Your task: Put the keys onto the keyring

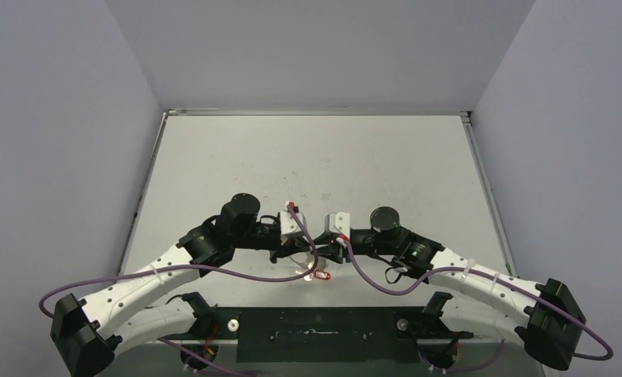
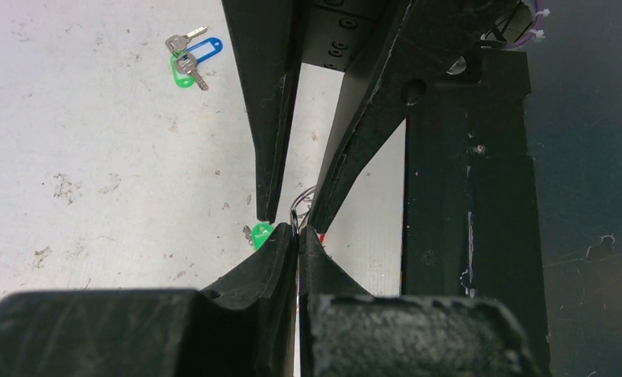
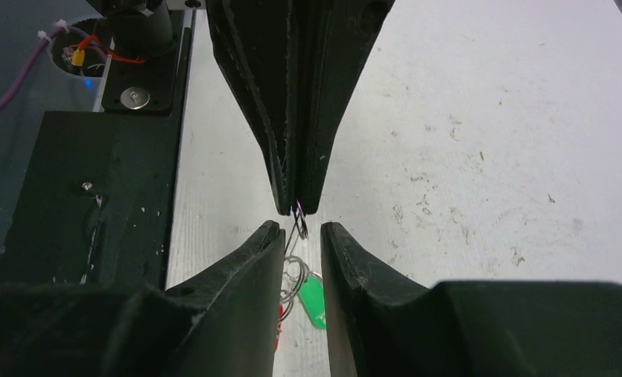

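Note:
My left gripper [image 2: 298, 230] is shut on a thin wire loop [image 3: 301, 225], well above the table's near edge. From that loop hang more wire rings [image 3: 294, 276], a green tag [image 3: 312, 302] and a red tag [image 3: 279, 322]. The red tag [image 1: 321, 275] also shows from above. My right gripper [image 3: 301, 228] faces the left one tip to tip. Its jaws stand a little apart on either side of the wire, and I see no contact. The keyring's large hoop shows from above, just below the grippers. Two more keys, tagged blue [image 2: 204, 52] and green [image 2: 184, 75], lie on the table.
The black base plate [image 1: 316, 334] runs along the near edge below both grippers, with the arm mounts on it. Grey walls enclose the scuffed white table [image 1: 316, 157] on three sides.

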Motion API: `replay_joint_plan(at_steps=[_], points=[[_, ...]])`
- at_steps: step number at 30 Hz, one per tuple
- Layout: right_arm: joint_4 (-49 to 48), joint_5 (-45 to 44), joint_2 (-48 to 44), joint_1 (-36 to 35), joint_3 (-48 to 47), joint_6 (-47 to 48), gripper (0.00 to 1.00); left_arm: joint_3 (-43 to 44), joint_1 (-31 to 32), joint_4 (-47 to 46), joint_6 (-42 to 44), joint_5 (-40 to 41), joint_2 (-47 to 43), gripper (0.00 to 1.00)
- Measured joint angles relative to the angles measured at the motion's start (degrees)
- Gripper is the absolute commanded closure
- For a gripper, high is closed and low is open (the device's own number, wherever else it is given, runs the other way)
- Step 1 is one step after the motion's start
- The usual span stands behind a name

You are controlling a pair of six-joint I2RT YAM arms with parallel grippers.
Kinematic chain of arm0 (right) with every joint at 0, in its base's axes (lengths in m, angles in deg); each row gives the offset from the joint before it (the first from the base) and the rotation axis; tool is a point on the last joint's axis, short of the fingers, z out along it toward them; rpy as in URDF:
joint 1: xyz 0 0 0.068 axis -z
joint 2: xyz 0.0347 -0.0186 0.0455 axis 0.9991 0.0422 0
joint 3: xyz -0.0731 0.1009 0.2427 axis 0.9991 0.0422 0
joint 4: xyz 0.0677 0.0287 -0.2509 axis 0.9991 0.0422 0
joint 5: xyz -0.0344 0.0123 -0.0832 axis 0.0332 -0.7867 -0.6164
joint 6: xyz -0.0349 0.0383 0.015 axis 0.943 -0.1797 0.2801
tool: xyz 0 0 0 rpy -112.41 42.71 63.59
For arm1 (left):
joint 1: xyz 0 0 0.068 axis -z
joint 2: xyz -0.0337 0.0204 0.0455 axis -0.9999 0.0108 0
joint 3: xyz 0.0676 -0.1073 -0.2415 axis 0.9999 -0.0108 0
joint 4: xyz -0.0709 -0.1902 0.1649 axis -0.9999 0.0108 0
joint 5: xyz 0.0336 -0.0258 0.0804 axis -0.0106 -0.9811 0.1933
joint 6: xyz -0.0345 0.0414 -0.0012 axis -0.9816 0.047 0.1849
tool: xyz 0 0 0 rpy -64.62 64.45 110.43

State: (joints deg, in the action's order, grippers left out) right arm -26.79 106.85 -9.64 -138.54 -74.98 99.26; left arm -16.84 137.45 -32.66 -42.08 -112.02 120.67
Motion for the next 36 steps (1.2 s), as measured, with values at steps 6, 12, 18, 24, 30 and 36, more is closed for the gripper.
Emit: replay_joint_plan(at_steps=[6, 12, 18, 24, 30, 36], points=[[-1.2, 1.6, 1.9, 0.1, -1.0, -1.0, 0.83, 0.0, 0.2, -0.3, 0.2, 0.0, 0.1, 1.0], [-1.4, 3.6, 3.1, 0.4, -1.1, -2.1, 1.0, -0.3, 0.2, -0.2, 1.0, 0.7, 0.2, 1.0], [-1.5, 4.6, 3.6, 1.5, -1.2, -2.6, 1.0, -0.5, 0.2, -0.1, 2.0, 1.0, 0.0, 1.0], [-5.5, 5.3, 3.6, 2.6, -0.6, -6.6, 1.0, -0.7, 0.2, -1.1, 2.5, 2.6, -1.6, 0.86], [-9.0, 5.6, 3.6, 3.0, 0.3, -9.2, 1.0, -2.6, 0.3, -1.9, 2.9, 5.3, -5.9, 0.72], [-10.1, 5.3, 3.6, 3.7, 1.9, -10.2, 1.0, -10.0, 0.4, -5.9, 1.9, 6.8, -13.4, 0.66]])
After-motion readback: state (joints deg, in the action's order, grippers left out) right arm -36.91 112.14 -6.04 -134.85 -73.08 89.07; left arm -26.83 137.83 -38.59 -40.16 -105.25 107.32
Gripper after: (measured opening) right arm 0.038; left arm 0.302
